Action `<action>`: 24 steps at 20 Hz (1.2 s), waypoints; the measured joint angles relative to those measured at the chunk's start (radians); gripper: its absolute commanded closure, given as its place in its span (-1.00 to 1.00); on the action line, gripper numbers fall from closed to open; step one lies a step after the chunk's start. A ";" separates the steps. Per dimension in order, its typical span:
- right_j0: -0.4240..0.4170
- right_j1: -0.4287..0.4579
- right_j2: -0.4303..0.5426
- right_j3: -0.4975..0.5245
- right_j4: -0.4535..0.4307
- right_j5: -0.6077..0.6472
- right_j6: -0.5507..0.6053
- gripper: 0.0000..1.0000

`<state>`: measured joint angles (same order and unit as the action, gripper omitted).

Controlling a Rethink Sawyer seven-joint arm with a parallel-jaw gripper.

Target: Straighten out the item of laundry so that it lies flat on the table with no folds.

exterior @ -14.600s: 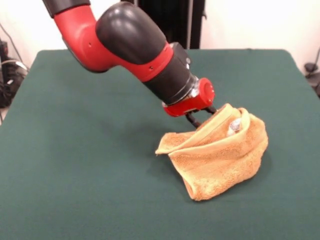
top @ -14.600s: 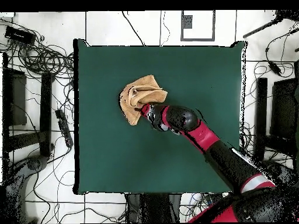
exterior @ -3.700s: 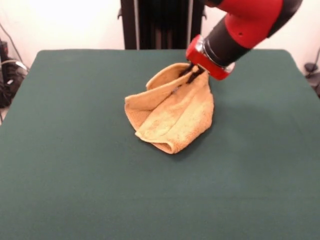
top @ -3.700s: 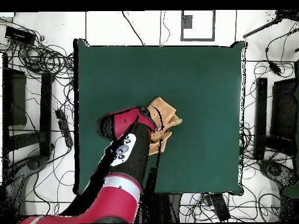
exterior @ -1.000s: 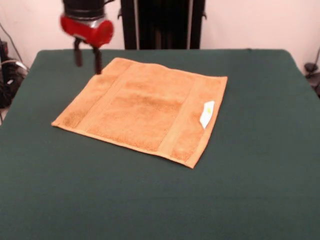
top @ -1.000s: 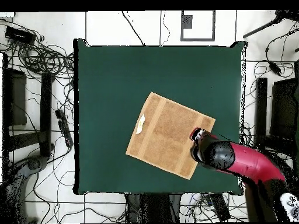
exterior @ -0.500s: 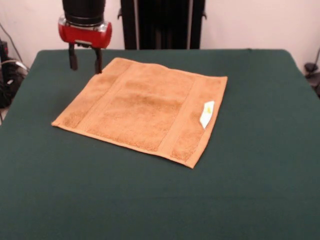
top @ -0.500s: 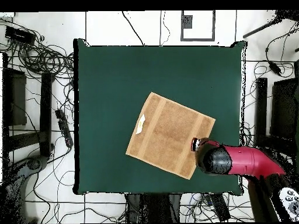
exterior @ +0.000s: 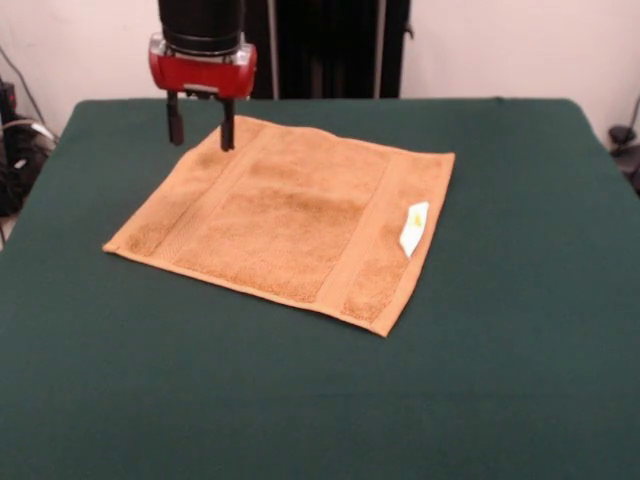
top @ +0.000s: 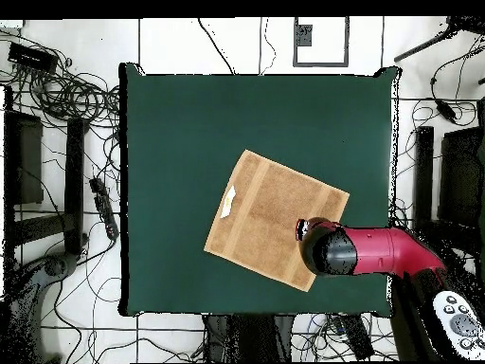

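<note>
The red and black arm is being held pretty much straight up and down in the upper left of the front view, with the gripper pointed down over the far left corner of the towel. In the overhead view the same arm is being reached in from the lower right of the frame, its black wrist end parked over the towel's lower right part. The two dark fingers are being kept clearly apart, so the jaws are open, and nothing is being held between them. The tips are being hung well above the terry surface, not touching it. The towel itself is being shown spread out flat on the green table, rotated a bit like a diamond, with no folds visible, both woven bands running straight near two opposite sides and the little white tag lying between the right-hand band and the towel's right edge in the front view. In the overhead view the tag is being seen at the towel's left edge. Plenty of bare green felt is being left all round: wide strips toward the lower and right parts of the front view, a narrower strip toward the top edge behind the gripper, and the towel's corners are all being kept well inside the table's edges.
</note>
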<state>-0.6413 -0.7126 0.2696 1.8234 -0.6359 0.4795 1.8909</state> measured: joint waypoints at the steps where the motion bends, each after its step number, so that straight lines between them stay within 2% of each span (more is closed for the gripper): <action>1: 0.004 0.000 0.000 0.000 0.000 0.000 0.000 -1.00; 9: -0.005 0.001 0.000 0.000 0.000 -0.020 0.000 -1.00; 18: -0.007 0.019 0.000 0.000 -0.002 -0.227 0.000 -1.00; 24: 0.011 0.054 -0.021 -0.001 -0.011 -0.299 0.000 -1.00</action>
<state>-0.6302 -0.6587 0.2491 1.8221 -0.6470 0.1803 1.8909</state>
